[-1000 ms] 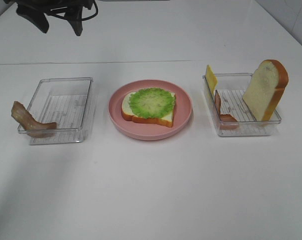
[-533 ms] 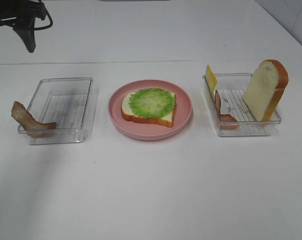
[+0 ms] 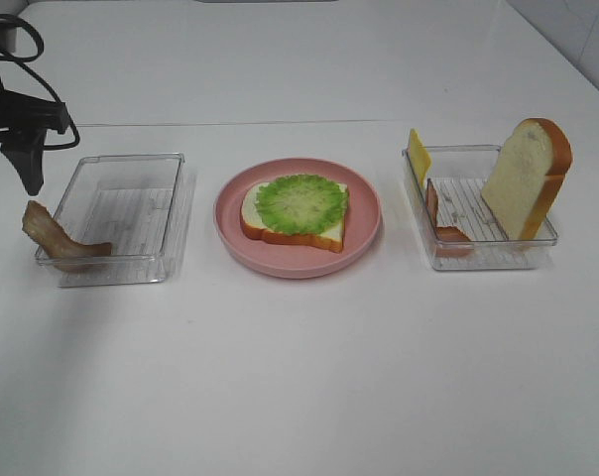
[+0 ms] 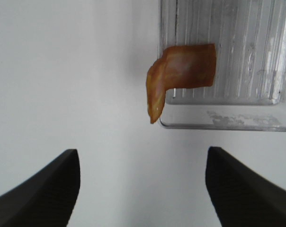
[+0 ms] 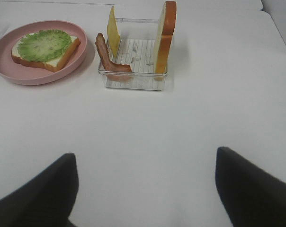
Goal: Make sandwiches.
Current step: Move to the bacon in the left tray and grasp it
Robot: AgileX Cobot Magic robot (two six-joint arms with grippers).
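Note:
A bread slice (image 3: 280,230) topped with a green lettuce leaf (image 3: 300,203) lies on the pink plate (image 3: 298,262). A brown bacon strip (image 3: 52,236) hangs over the left corner of the left clear tray (image 3: 126,213); it shows in the left wrist view (image 4: 185,71). My left gripper (image 3: 29,171) is open and empty, hovering just behind that bacon (image 4: 143,189). The right tray (image 3: 483,253) holds an upright bread slice (image 3: 526,178), a yellow cheese slice (image 3: 418,157) and a second bacon strip (image 3: 440,226). My right gripper (image 5: 145,189) is open and empty, well in front of that tray (image 5: 133,81).
White table throughout. In the right wrist view the plate (image 5: 15,73) with the lettuce (image 5: 42,43) lies beside the tray, which holds the bread (image 5: 163,40), cheese (image 5: 113,30) and bacon (image 5: 110,59). The right gripper is outside the exterior view.
My left arm has moved from the far top of the table leftward and down, to just behind the bacon on the left tray. Nothing else has moved.

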